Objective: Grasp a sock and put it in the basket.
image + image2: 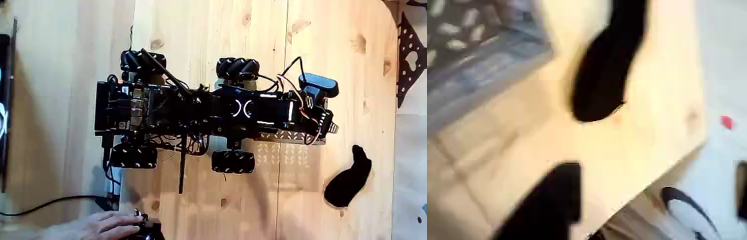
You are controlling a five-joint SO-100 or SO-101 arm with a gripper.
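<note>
The gripper (552, 205) showed in the wrist view as a dark blur at the bottom edge, and I could not tell how far it stood open or whether it had hold of anything. Beyond it lay the sock (609, 62), black and limp on the pale wooden table (517, 150), clear of the arm. The basket (477, 55) sat at the upper left of that view, apart from the sock. From the fixed view, the wheeled robot (200, 110) stood mid-table, the sock (348, 179) off its right end, and a hand (100, 225) rested at the bottom edge.
</note>
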